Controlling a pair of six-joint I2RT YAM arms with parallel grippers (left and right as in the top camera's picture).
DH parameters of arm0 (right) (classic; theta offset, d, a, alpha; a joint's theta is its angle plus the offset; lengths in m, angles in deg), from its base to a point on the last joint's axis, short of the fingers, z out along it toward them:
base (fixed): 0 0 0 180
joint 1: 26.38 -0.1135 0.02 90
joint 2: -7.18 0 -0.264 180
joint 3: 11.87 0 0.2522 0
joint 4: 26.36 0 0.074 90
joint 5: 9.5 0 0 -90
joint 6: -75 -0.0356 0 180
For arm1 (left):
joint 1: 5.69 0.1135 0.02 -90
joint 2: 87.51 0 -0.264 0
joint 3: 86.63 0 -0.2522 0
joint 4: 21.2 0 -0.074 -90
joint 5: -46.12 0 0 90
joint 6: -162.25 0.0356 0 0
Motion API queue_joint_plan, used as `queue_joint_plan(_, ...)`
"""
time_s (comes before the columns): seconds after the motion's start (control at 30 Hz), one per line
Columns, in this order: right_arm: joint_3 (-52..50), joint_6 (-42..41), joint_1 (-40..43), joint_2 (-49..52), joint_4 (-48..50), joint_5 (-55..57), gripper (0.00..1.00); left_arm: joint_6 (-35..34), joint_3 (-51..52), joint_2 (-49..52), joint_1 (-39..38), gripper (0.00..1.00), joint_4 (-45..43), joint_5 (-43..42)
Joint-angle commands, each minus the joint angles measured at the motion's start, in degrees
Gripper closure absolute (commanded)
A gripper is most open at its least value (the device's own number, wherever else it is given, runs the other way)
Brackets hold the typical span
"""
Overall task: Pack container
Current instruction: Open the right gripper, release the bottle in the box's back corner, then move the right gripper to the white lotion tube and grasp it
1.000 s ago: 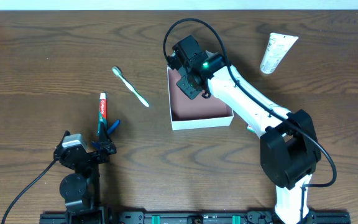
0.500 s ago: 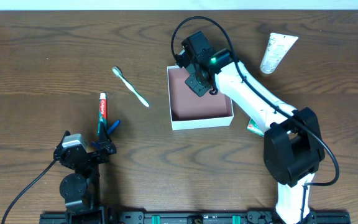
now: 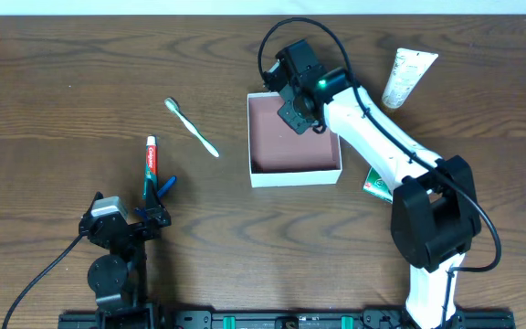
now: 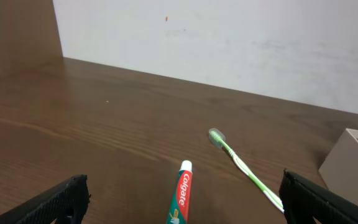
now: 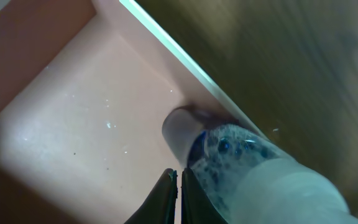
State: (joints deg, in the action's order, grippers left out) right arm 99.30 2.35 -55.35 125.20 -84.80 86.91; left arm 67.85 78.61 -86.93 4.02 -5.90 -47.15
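Right gripper [image 5: 179, 180] is seen clenched, its two fingers pressed together with nothing between them, low over the inside of the container [image 3: 295, 176], which is placed near the middle of the table, a little toward the far edge. Over the last second this gripper has been carried from the container's far left corner rightward along its far wall, and the container itself appears to have been nudged slightly toward the table's far edge. Just beside the shut fingers, in the right wrist view, a clear speckled bottle [image 5: 241, 162] is shown with its pale cap [image 5: 180, 130] against the inner wall; whether the body is lying across the rim or is carried by the arm cannot be told, and it is hidden under the arm in the overhead view. More of a green packet [image 3: 377, 185] has been uncovered by the arm's swing. Left gripper [image 4: 185, 202] has been kept spread wide near the table's near left corner, holding nothing. Toothpaste [image 3: 152, 163], toothbrush [image 3: 191, 127] and a white tube [image 3: 407, 75] near the far right corner have not been moved. Packing is judged to be at an early stage: the bottle is probably being worked in, and the rest is left outside.
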Motion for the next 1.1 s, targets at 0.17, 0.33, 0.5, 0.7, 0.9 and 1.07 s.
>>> queue_joint_plan(0.17,-0.1,2.7,0.1,0.3,1.6,-0.8,0.94,0.7,0.8,-0.3,0.3,0.02,2.3,-0.6)
queue_joint_plan(0.33,0.7,2.6,-2.4,0.3,1.6,-2.4,0.92,0.7,0.8,-0.3,0.3,0.02,2.3,-0.6)
queue_joint_plan(0.5,3.3,2.4,-5.2,-0.4,0.8,-3.1,0.84,0.7,0.8,-0.3,0.3,0.02,2.3,-0.6)
queue_joint_plan(0.7,12.7,-8.5,-5.4,-4.2,-5.6,-4.5,0.58,0.7,0.8,-0.3,0.3,0.02,2.3,-0.6)
queue_joint_plan(0.9,18.9,-10.8,1.7,-9.0,-10.1,-4.5,0.18,0.7,0.8,-0.3,0.3,0.02,2.3,-0.6)
queue_joint_plan(1.07,19.8,-8.9,12.1,-11.2,-11.6,-4.7,0.08,0.7,0.8,-0.3,0.3,0.02,2.3,-0.6)
